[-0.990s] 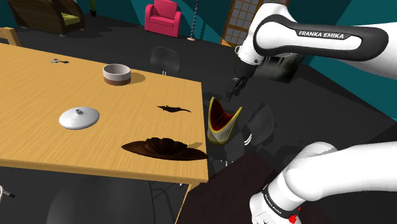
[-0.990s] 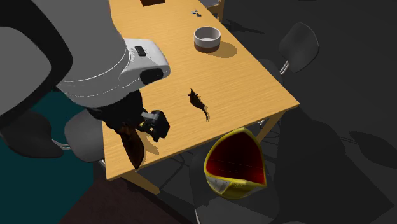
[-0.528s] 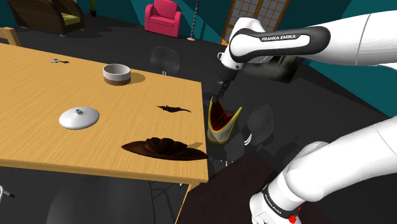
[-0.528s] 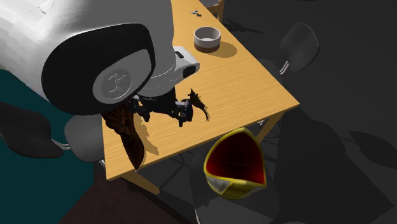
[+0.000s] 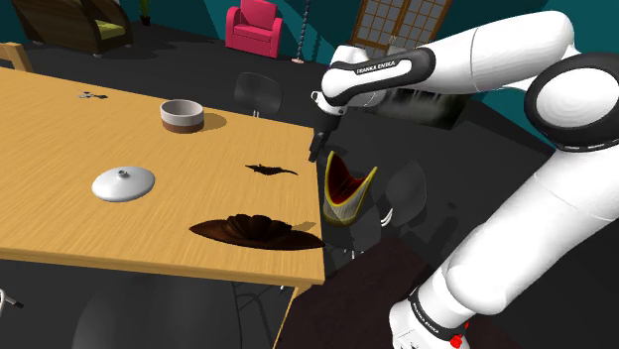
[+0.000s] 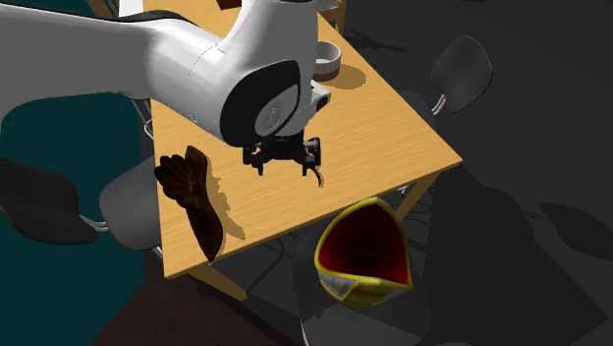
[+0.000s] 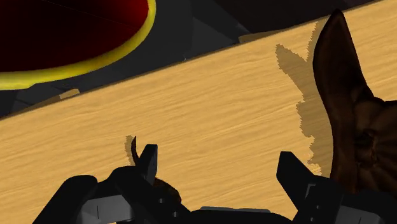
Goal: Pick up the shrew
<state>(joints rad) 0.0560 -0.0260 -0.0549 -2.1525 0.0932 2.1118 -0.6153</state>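
Hovering over the table (image 5: 60,129), the gripper (image 7: 216,162) has its jaws apart and empty; this looks like the approach. The shrew (image 5: 270,170) lies near the table's edge, beside one finger (image 7: 147,159). The next move probably calls for centring over it and descending.

The shrew (image 5: 270,170) is dark brown, the table (image 5: 79,149) tan wood-grain, the tool (image 7: 217,158) black.

light: strong and even on the pale wooden bench (image 5: 99,228); dark grey floor (image 6: 530,295) dim | shadows: hard-edged, stepped along their rims in the wrist view; dark brown shell-shaped dish (image 7: 347,121) throws its shadow toward the small dark shrew (image 7: 135,151); grey round bowl (image 5: 183,114) throws its shadow to the shoulder view's right | focus: crisp throughout; black fingers (image 7: 289,168) nearly featureless
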